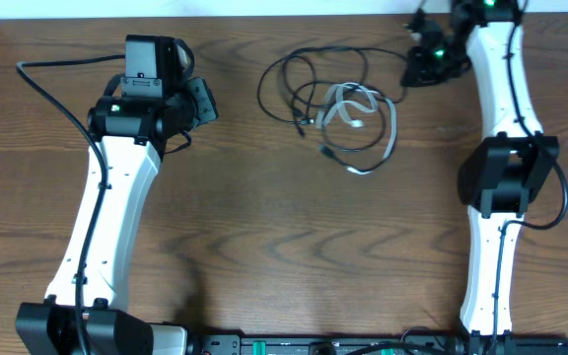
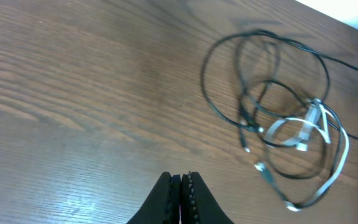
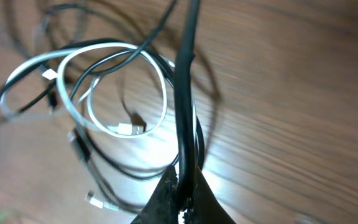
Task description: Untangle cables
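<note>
The cables lie tangled on the wooden table at the back centre: thin black loops (image 1: 276,87) and one white/grey cord (image 1: 391,128) with small plug ends. My right gripper (image 1: 424,61) sits just right of the tangle. In the right wrist view it (image 3: 184,175) is shut on a black cable (image 3: 186,93) that runs up out of the jaws above the white loop (image 3: 82,55). My left gripper (image 1: 203,103) is well left of the tangle. In the left wrist view it (image 2: 180,178) is shut and holds nothing, with the black loops (image 2: 229,43) and white cord (image 2: 339,163) ahead to its right.
The table's far edge (image 1: 264,14) runs close behind the tangle. A thick black arm wire (image 1: 42,89) loops at the far left. A black equipment bar (image 1: 314,345) lines the front edge between the two arm bases.
</note>
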Controlling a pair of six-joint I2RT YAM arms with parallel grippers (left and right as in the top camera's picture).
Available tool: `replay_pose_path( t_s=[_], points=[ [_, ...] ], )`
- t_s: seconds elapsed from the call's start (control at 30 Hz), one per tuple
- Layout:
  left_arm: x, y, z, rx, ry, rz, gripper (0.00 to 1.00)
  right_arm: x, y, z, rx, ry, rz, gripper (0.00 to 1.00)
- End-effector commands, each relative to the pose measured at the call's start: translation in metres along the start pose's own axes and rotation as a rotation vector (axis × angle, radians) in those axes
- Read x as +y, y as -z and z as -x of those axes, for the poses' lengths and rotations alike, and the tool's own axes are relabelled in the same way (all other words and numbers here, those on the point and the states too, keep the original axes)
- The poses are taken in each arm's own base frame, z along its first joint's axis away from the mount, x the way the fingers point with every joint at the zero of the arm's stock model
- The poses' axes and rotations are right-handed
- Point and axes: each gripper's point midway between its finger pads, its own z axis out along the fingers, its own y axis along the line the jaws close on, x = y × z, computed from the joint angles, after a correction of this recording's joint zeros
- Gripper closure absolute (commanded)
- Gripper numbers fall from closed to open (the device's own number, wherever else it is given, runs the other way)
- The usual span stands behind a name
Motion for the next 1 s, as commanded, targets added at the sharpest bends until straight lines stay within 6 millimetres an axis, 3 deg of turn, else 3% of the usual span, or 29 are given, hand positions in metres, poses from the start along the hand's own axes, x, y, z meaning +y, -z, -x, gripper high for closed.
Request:
replay_pose_path(
  t_s=[0.0,0.13,0.17,0.3,0.43,0.63,0.87,0.97],
  points=[
    [-0.019,0.006,0.007,-0.014,-0.034,-0.083,0.92,0.070,0.076,0.022,-0.170,0.195,0.042,0.99],
    [-0.043,0.009,0.011,-0.018,-0.048,-0.215,0.83,0.125,0.137,0.030,-0.324,0.313,0.080,0.99],
    [-0.049,0.010,0.012,-0.021,-0.053,-0.244,0.77,0.141,0.154,0.030,-0.367,0.345,0.099,0.99],
    [-0.073,0.015,0.018,-0.047,-0.084,-0.354,0.64,0.199,0.221,0.022,-0.532,0.488,0.178,0.99],
    [-0.094,0.013,0.021,-0.073,-0.123,-0.407,0.50,0.233,0.260,0.009,-0.621,0.573,0.195,0.99],
    [-0.122,0.013,0.018,-0.095,-0.176,-0.462,0.39,0.251,0.266,-0.002,-0.618,0.600,0.237,0.99],
    [-0.157,0.016,0.006,-0.101,-0.238,-0.537,0.34,0.254,0.263,-0.005,-0.604,0.598,0.264,0.99],
    [-0.182,0.020,-0.003,-0.087,-0.279,-0.640,0.34,0.253,0.263,-0.006,-0.598,0.594,0.265,0.99]
  ],
)
